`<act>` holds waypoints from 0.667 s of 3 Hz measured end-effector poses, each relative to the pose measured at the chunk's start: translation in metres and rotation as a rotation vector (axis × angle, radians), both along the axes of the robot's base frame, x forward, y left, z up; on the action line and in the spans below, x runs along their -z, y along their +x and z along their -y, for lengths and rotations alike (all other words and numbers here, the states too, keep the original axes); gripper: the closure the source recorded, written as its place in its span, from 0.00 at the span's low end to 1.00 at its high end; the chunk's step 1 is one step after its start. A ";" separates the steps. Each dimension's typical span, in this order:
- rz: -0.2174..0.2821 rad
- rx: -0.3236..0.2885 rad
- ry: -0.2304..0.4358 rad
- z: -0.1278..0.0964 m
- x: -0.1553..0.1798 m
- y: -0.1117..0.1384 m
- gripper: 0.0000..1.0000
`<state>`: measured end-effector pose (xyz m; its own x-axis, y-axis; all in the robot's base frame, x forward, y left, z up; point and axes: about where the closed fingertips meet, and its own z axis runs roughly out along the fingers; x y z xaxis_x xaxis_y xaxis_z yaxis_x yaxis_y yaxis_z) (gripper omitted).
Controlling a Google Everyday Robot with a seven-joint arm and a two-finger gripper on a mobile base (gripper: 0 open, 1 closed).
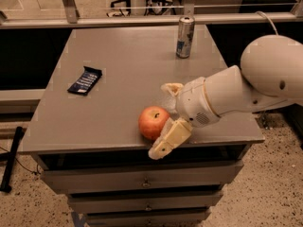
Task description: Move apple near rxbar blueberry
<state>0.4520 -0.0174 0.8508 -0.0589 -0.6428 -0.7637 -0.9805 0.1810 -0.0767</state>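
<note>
**Jaws gaping wide at the apple, right on the table's front edge**

The jaws are standing wide apart, gripping nothing. The gripper (161, 120) is sitting low at the front of the table (118, 103), coming in from the right. Its lower finger (168, 137) is pressing up against the apple's right underside and poking out past the table's front lip. The upper finger (171, 89) is hanging behind and to the right of the fruit, clear of it.

The apple (152, 122) is resting on the table, stem up, just inside the front edge and a little right of centre. The white arm (236, 93) is stretching away to the right, ending in a big rounded joint.

Further out, the bar (85, 80) is lying flat on the left side of the table, well apart from the apple. A can (184, 37) is standing upright at the back. Drawers (142, 178) are showing below the tabletop.
</note>
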 end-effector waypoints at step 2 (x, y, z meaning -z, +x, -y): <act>-0.029 0.010 0.013 -0.002 0.011 0.001 0.40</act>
<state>0.4525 -0.0154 0.8396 -0.0870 -0.6323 -0.7699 -0.9805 0.1912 -0.0462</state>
